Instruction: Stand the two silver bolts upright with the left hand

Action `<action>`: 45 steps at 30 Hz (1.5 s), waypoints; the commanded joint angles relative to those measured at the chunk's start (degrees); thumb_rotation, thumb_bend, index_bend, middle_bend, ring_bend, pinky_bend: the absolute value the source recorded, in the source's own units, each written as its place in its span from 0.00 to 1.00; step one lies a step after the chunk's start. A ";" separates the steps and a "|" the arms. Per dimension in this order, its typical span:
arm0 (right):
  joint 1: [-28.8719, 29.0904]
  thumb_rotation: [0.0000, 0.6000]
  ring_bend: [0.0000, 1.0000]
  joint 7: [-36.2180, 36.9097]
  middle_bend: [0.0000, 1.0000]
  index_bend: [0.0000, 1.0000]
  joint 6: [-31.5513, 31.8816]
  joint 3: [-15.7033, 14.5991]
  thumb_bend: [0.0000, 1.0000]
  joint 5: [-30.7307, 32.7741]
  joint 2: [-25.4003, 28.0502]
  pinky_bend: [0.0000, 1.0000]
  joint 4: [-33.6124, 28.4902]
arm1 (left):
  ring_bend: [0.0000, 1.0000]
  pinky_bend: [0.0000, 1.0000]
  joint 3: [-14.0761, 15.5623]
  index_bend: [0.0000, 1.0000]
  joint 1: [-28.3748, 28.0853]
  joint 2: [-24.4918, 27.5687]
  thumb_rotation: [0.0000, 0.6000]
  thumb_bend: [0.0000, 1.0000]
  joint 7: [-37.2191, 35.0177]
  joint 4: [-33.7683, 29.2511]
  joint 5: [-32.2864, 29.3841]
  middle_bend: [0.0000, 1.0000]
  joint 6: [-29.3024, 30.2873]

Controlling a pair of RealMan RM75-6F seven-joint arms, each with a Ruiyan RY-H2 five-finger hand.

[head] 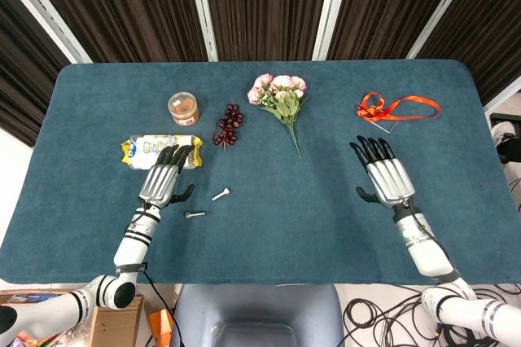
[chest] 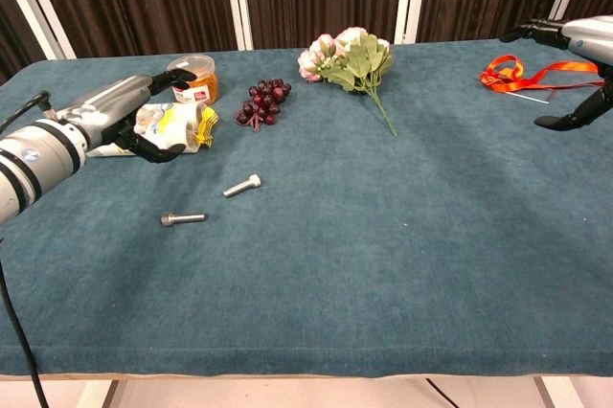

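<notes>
Both silver bolts lie flat on the blue-green table cloth [head: 269, 225], neither stood up yet.

Near bolt [head: 194, 214]: lying roughly left-right across the table, head toward the robot's left. It sits just beside the left hand [head: 165, 177], slightly toward the robot and inboard of the thumb. In the chest view it's at [chest: 183, 218], below and a bit right of the hand [chest: 134, 121].

Far bolt [head: 221, 194]: tilted diagonally, one end pointing away and to the right. It lies further inboard, near the first bolt but apart from it; chest view [chest: 242, 185].

Left hand: fingers apart and extended forward, holding nothing, hovering over the cloth, its fingertips at the snack packet [head: 138, 150]. Palm down, as far as I can tell.

Right hand [head: 384, 173]: also spread and empty, well apart from both bolts on the opposite side of the table. Not relevant to reach.

Judgement: the left hand is nearer by a wide margin. The near bolt is the obvious first pick. The hand needs to pull back toward the robot and shift slightly inboard. The bolt's axis runs crosswise to the fingers, so a pinch across the shank should work without much wrist rotation.
</notes>
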 commanded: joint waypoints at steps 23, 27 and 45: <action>-23.28 1.00 0.00 25.14 0.00 0.00 29.13 -16.61 0.21 -17.64 7.21 0.00 12.31 | 0.08 0.06 5.58 0.40 7.95 -12.04 1.00 0.36 0.34 4.72 4.25 0.15 11.00; -23.25 1.00 0.00 26.57 0.00 0.00 28.13 -16.39 0.21 -17.42 7.29 0.00 13.14 | 0.09 0.07 3.47 0.40 7.00 -14.49 1.00 0.36 -1.62 8.55 3.95 0.16 10.86; -22.87 1.00 0.00 26.22 0.00 0.00 24.78 -15.64 0.21 -16.86 7.29 0.00 12.81 | 0.10 0.13 -0.42 0.46 2.16 -21.34 1.00 0.33 -1.62 17.67 1.45 0.18 4.83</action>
